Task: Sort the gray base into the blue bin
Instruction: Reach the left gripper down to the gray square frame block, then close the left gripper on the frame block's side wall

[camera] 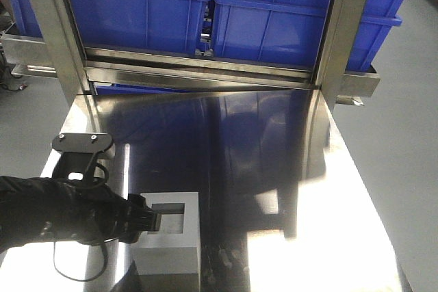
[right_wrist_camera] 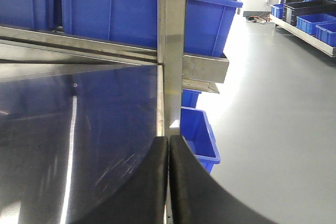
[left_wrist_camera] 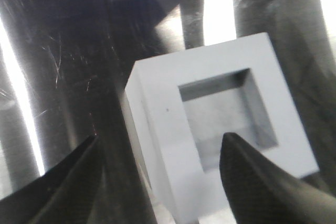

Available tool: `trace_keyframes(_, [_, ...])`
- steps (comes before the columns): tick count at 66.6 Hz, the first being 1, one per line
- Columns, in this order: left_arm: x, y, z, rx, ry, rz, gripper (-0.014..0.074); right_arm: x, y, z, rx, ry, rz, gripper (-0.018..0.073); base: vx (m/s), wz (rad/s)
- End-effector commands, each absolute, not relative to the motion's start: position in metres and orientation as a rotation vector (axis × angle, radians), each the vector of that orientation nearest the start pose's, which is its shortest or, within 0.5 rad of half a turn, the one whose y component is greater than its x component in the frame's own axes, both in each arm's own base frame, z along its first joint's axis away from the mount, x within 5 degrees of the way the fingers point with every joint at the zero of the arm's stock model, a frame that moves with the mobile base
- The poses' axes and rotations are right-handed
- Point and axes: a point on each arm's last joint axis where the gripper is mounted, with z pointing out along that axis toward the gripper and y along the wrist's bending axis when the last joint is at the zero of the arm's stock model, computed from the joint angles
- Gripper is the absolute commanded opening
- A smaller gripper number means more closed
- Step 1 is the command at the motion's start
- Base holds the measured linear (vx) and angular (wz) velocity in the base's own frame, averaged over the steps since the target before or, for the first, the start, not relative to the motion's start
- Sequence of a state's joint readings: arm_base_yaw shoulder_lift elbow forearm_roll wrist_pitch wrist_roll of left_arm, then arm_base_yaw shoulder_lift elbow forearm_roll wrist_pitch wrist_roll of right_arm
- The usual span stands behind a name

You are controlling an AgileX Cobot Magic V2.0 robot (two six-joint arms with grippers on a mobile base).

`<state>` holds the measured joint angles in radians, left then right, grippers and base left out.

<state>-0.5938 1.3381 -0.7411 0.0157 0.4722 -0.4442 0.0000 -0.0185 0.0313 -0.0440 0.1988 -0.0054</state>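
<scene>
early days: the gray base (camera: 171,234) sits on the steel table (camera: 274,169) at its near left, window face up, not lifted. the left claw (left_wrist_camera: 161,139) is spread wide and has hold of nothing. 1 finger (left_wrist_camera: 262,182) hangs over the recessed window and the other finger (left_wrist_camera: 63,182) stands outside the block's left wall, so that wall lies between them. i cannot tell whether either touches the block. closing, lifting, carrying and dropping are all left to do.

at least 3 blue crates stand on the rack (camera: 205,66) at the far edge. the red-filled crate (camera: 137,11) is on the left, and one of those on the right is my guess for the blue bin (camera: 287,25). the right claw (right_wrist_camera: 168,142) is pressed fully together with nothing in it, near the table's right edge.

the tabletop is glossy, finely scratched metal with strong glare. beyond lies a smooth gray floor (right_wrist_camera: 262,103), a low crate (right_wrist_camera: 197,129) beside the table, and shelves (right_wrist_camera: 310,3) of crates far right.
</scene>
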Motion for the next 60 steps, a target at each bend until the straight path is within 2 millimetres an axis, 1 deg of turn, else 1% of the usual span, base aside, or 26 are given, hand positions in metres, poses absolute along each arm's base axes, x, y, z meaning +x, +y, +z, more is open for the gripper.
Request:
trace_keyframes(1, [0.219, -0.150, 0.239, 0.197, 2.496, -0.440, 0.0467, 0.056, -0.001, 0.191, -0.042, 1.619, -0.059, -0.0005, 0.00, 0.00])
trace_keyframes(10, [0.224, -0.153, 0.233, 0.167, 2.501, -0.449, 0.0467, 0.056, -0.001, 0.191, -0.042, 1.619, -0.059, -0.0005, 0.00, 0.00])
trace_keyframes(24, [0.232, -0.158, 0.238, 0.168, 2.507, -0.445, 0.0467, 0.056, -0.001, 0.191, -0.042, 1.619, -0.059, -0.0005, 0.00, 0.00])
trace_keyframes(31, [0.237, -0.161, 0.238, 0.173, 2.531, -0.427, 0.0467, 0.056, -0.001, 0.191, -0.042, 1.620, -0.059, -0.0005, 0.00, 0.00])
trace_keyframes(40, [0.242, -0.164, 0.232, 0.192, 2.586, -0.375, 0.0467, 0.056, -0.001, 0.191, -0.042, 1.620, -0.059, -0.0005, 0.00, 0.00])
trace_keyframes(47, [0.244, -0.165, 0.227, 0.207, 2.622, -0.337, 0.0467, 0.056, -0.001, 0.191, -0.042, 1.620, -0.059, -0.0005, 0.00, 0.00])
trace_keyframes(60, [0.245, -0.165, 0.227, 0.208, 2.625, -0.334, 0.0467, 0.056, -0.001, 0.191, -0.042, 1.620, -0.059, -0.0005, 0.00, 0.00])
